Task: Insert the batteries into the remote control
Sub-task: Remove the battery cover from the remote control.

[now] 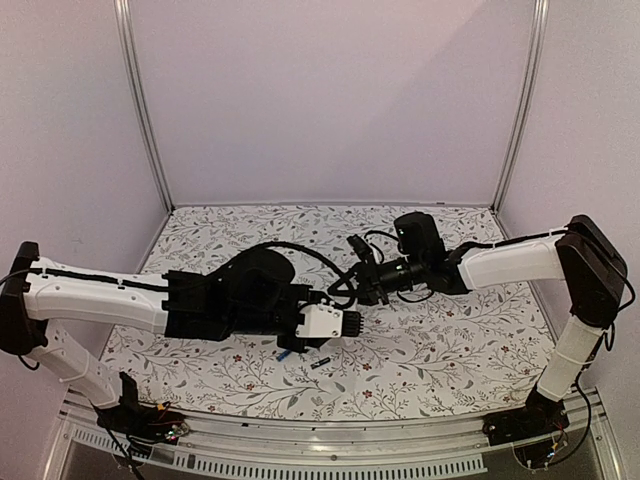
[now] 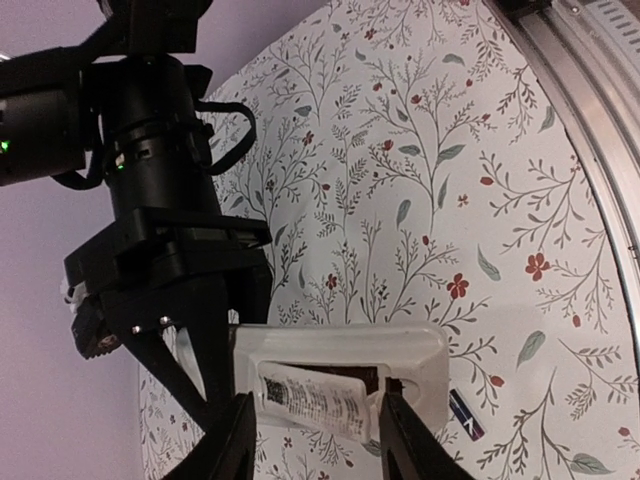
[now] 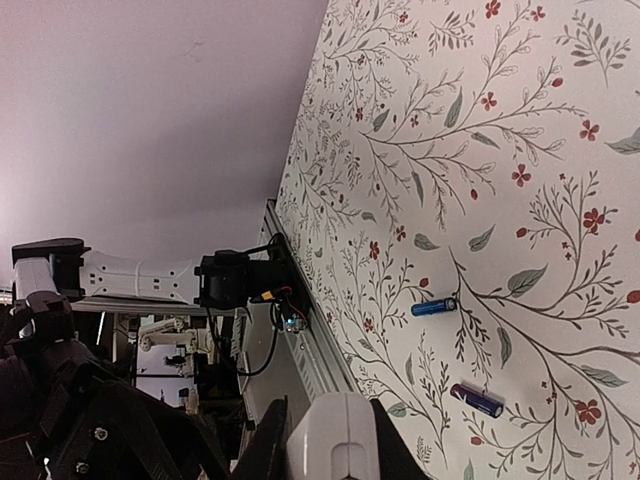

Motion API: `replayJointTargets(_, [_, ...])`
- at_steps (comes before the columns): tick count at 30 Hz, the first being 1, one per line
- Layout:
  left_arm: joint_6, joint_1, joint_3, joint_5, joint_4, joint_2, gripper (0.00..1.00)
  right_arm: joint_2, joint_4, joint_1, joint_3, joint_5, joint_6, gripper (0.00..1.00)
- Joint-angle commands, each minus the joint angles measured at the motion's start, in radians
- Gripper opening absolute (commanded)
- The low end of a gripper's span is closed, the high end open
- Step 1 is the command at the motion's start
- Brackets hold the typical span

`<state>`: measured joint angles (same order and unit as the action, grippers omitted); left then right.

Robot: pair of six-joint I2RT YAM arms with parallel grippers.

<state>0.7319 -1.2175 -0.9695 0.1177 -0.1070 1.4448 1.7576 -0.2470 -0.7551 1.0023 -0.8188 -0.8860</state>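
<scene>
Remote control (image 2: 340,385), light, rigid, slick plastic, bottom-centre of left wrist view, not yet pinched in left gripper (image 2: 318,438), right gripper (image 3: 335,455) apparently clamping one end; batteries (image 3: 433,306) loose on bench (image 3: 520,130), roll-prone, take mid-barrel.

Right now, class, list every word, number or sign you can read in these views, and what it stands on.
No text reads clearly.
On the sticker in the remote control bay: print and a square code, too small to read.
On the battery on the table: pale marking, too blurred.
</scene>
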Motion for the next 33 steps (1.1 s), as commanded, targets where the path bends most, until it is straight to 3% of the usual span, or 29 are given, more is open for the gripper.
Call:
replayJointTargets(1, [0.008, -0.001, 0.016, 0.026, 0.016, -0.016, 0.43, 0.006, -0.001, 0.006, 0.014, -0.036, -0.013, 0.00])
replayJointTargets(14, [0.041, 0.001, 0.009, 0.075, -0.017, 0.045, 0.43, -0.011, -0.052, 0.054, -0.013, -0.025, -0.057, 0.00])
replayJointTargets(21, [0.021, 0.007, 0.007, 0.085, -0.008, 0.050, 0.50, 0.004, -0.135, 0.082, -0.037, -0.010, -0.109, 0.00])
replayJointTargets(25, [-0.034, 0.027, 0.004, 0.087, 0.002, 0.052, 0.59, 0.020, -0.173, 0.107, -0.051, 0.014, -0.127, 0.00])
replayJointTargets(33, [-0.245, 0.081, -0.004, 0.136, -0.008, 0.043, 0.63, 0.062, -0.254, 0.197, -0.080, 0.042, -0.150, 0.00])
